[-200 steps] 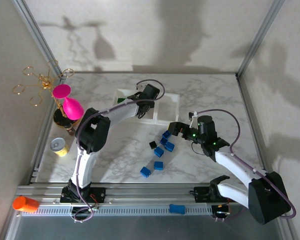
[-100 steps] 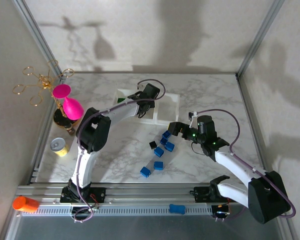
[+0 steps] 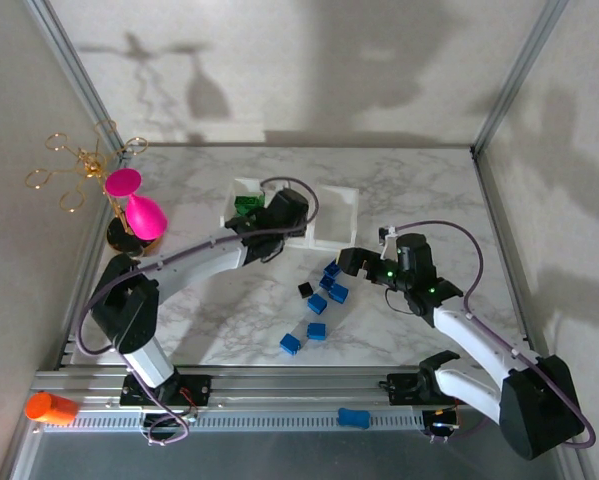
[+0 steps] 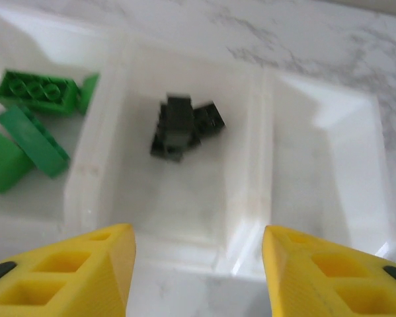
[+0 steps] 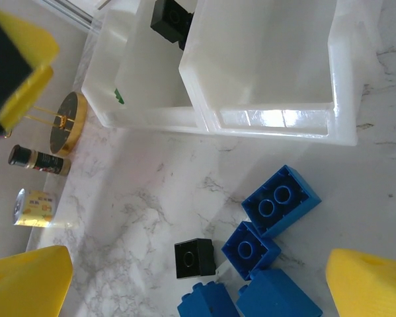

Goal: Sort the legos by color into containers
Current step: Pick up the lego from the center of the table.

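Green bricks filled the tray's nine-o'clock compartment and black bricks the middle one; the three-o'clock one was bare. Blue bricks and a stray black brick lay unsorted at the tray's six o'clock. The left gripper, partly open, and the right gripper, wide open, held nothing.

Green legos cropped at edge

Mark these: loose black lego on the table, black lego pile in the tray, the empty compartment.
loose black lego [image 5: 196, 258], right wrist view, its top face.
black lego pile [image 4: 181, 127], left wrist view, centre of the cluster.
empty compartment [image 4: 323, 165], left wrist view, bare floor.
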